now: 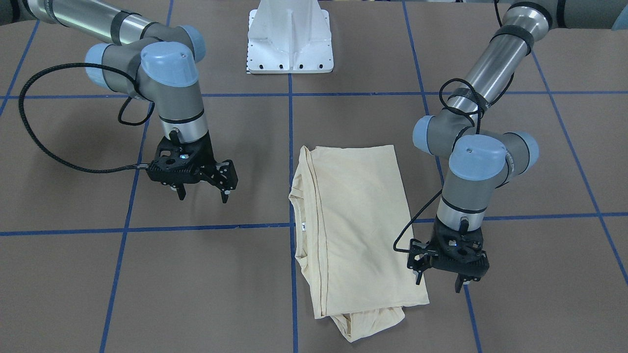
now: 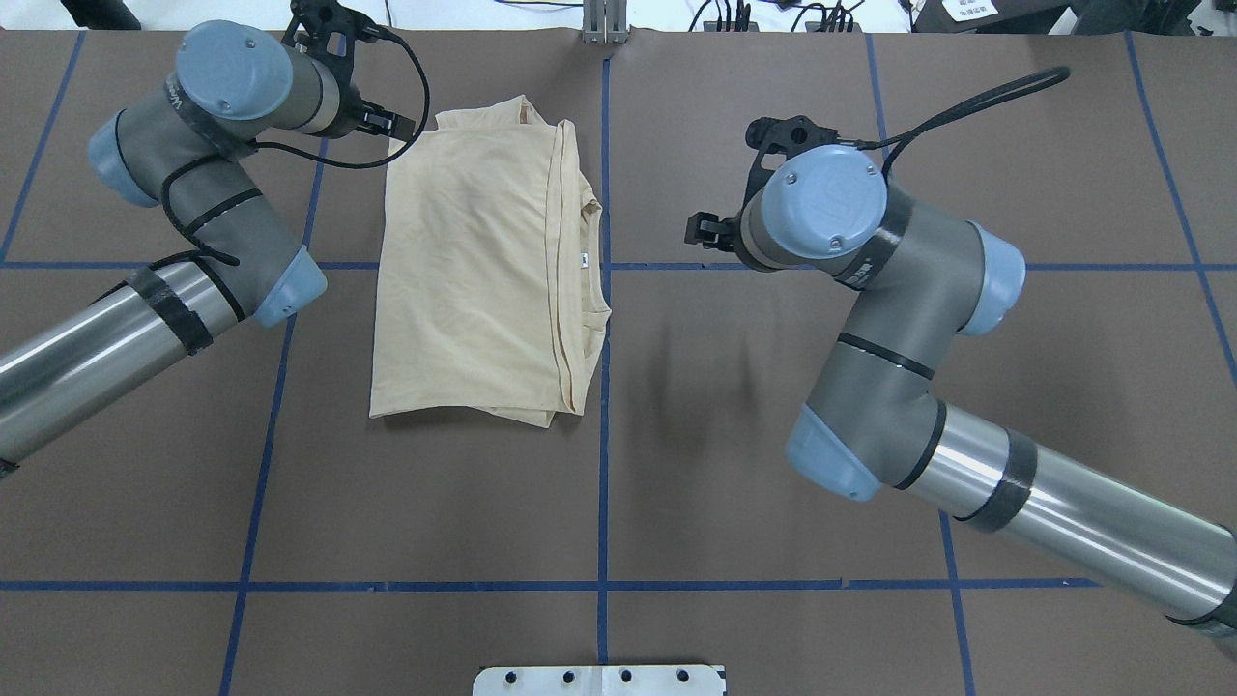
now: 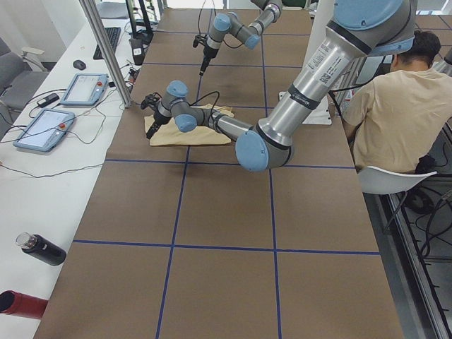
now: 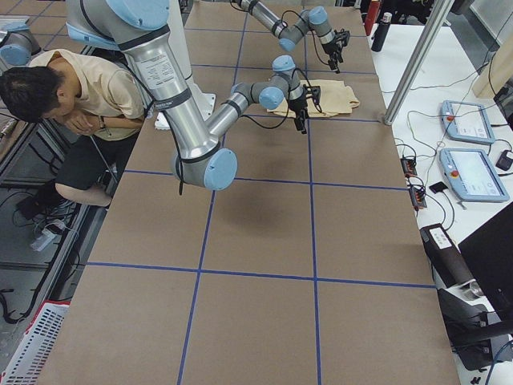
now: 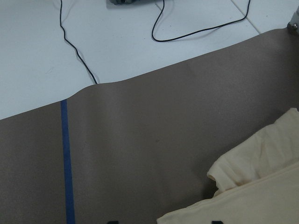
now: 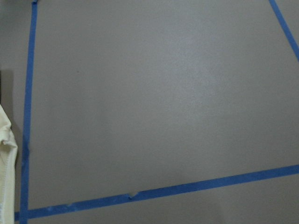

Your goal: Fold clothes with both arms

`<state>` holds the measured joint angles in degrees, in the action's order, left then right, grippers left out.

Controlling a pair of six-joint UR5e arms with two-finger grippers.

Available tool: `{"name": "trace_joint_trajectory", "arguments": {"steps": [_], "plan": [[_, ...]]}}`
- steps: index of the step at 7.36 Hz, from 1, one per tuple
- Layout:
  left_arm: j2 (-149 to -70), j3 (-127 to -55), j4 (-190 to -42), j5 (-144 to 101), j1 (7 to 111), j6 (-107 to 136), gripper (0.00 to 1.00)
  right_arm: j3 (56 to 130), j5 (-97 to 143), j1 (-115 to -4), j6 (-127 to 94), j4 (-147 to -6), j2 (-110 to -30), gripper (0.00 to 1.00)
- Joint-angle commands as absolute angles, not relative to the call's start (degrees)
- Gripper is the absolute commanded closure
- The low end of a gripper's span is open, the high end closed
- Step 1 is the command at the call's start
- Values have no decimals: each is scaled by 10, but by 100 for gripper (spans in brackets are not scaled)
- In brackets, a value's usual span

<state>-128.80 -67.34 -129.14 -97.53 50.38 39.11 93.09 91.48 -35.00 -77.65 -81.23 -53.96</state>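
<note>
Thin cream-yellow jersey is the material at risk. The T-shirt [image 1: 358,215] lies on the brown table [image 1: 206,294] as a stack of loose layers, folded lengthwise, out in front of the white pedestal base [image 1: 289,44] and offset slightly toward the base's left-arm side. At the end farthest from the base, a bunch of sleeve fabric [image 1: 365,321] protrudes from under the stack. First probable fault: a pinch that catches only the top layer peels the stack open, and any drag pulls that bunch further out, because nothing holds the layers to one another. Second probable fault: skew, since a lift from one corner alone would swing the unheld collar edge [image 1: 294,215]. The left gripper [image 1: 440,280] stands at the shirt's corner farthest from the base, jaws spread wide and holding nothing. In the front-facing view, one of its fingers [image 1: 418,275] overlaps the shirt's long edge and the other stands outside the cloth; contact with the fabric cannot be determined. The left wrist view shows that shirt corner [image 5: 252,186] just ahead of the fingertips. The right gripper [image 1: 203,195] hangs on the base's right-arm side, nearer the base than the left gripper, jaws equally wide and empty, well apart from the collar edge.
</note>
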Motion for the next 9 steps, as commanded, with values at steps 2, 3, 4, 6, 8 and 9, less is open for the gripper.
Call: {"name": "trace_joint_trajectory", "arguments": {"steps": [2,3,4,6,8,9], "plan": [[-1273,-692,-1293,-980,504,396,0,766,848,-278,-891,-813,-386,16],[-1274,-692,-1293,-980,504,398,0,753,824,-261,-907,-812,-383,32],[-1274,-692,-1293,-980,503,399,0,753,821,-253,-907,-813,-384,39],[-1273,-692,-1293,-980,502,401,0,751,820,-242,-899,-813,-388,49],[-1269,-693,-1295,-980,502,401,0,744,820,-238,-897,-813,-389,51],[-1269,-693,-1302,-979,501,401,0,742,820,-238,-896,-813,-388,58]]}}
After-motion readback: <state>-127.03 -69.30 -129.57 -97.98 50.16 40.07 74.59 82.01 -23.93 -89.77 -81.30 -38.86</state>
